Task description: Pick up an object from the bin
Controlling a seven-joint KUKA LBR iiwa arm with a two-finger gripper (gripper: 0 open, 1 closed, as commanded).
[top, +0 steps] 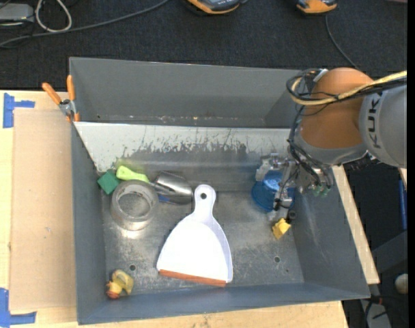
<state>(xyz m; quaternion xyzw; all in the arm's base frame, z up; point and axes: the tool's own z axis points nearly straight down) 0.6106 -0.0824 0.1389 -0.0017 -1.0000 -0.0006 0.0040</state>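
My gripper [287,191] hangs low at the right side of the bin, under the orange cover. A blue rounded thing [264,195] lies right beside it on its left, partly hidden by the gripper's body. I cannot tell whether they touch. A small yellow block [280,229] sits on the bin floor just below the gripper.
A white dustpan with an orange edge [197,244] lies in the middle. To the left are a clear tape roll [132,203], a metal cylinder [173,184] and green pieces [120,177]. A small yellow and red toy [119,284] sits in the front left corner.
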